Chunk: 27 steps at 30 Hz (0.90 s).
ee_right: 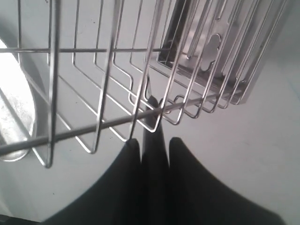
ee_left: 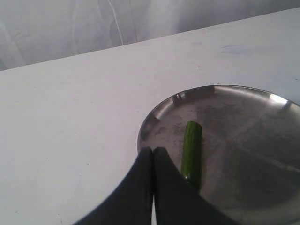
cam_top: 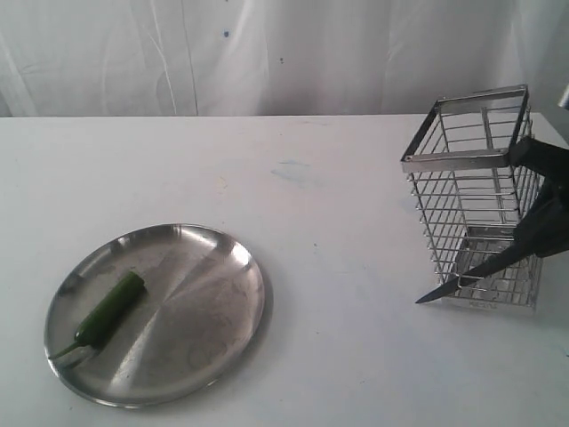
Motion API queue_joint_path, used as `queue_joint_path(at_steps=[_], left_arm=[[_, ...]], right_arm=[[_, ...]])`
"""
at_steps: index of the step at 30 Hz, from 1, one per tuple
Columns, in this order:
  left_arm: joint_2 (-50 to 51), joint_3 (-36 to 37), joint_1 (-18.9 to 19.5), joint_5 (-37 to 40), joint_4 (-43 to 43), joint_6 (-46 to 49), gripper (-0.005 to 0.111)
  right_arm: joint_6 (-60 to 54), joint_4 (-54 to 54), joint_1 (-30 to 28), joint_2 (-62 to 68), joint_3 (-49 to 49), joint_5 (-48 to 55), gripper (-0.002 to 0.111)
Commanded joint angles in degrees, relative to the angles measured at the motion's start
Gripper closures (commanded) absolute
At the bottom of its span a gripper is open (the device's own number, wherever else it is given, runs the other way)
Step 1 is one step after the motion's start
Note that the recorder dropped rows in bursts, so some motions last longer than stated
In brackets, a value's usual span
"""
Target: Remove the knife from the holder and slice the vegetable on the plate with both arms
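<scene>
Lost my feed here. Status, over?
Left gripper shut, empty, by plate. Right gripper shut on knife, blade close beside holder. Chili lies on plate.

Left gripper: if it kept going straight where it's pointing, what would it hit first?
The left gripper would likely meet the plate rim first, beside the vegetable; depth is unclear.

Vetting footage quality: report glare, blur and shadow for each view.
Exterior view: soft even light, bright streaks mirrored on the plate, faint shadow along its right edge. Left wrist view: glare spot on the plate rim; shut left hand dark and out of focus. Right wrist view: holder wires blurred, knife a featureless black.
</scene>
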Motion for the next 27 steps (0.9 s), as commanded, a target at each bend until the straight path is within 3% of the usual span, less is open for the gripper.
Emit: queue_joint_path(at_steps=[1,4,6,9,24,27], left_arm=[[-0.2,0.2,-0.3,0.0,-0.1,-0.5,0.107],[-0.2,0.2,-0.3,0.0,-0.1,-0.5,0.107],[-0.2,0.2,-0.3,0.0,-0.1,-0.5,0.107],[-0.2,0.2,-0.3,0.0,-0.1,-0.5,0.107],[-0.2,0.2,-0.3,0.0,-0.1,-0.5,0.107],[-0.2,0.2,-0.3,0.0,-0.1,-0.5,0.107]], right_arm=[[-4.8,-4.2,-0.6,0.7,5.4,-13.2,0.108],[-9.3,2.9,-0.6,0.7,9.7,-23.7,0.108],[-19.8,14.2,-0.6,1.1,11.3,-27.1,0.108],[-19.9,20.1,-0.6,3.3,11.3,-30.5,0.108],[-24.5,17.2,-0.6,8.2,9.4,-42.8,0.108],[-24.4,15.6,-0.6,8.2,9.4,-44.2,0.102]])
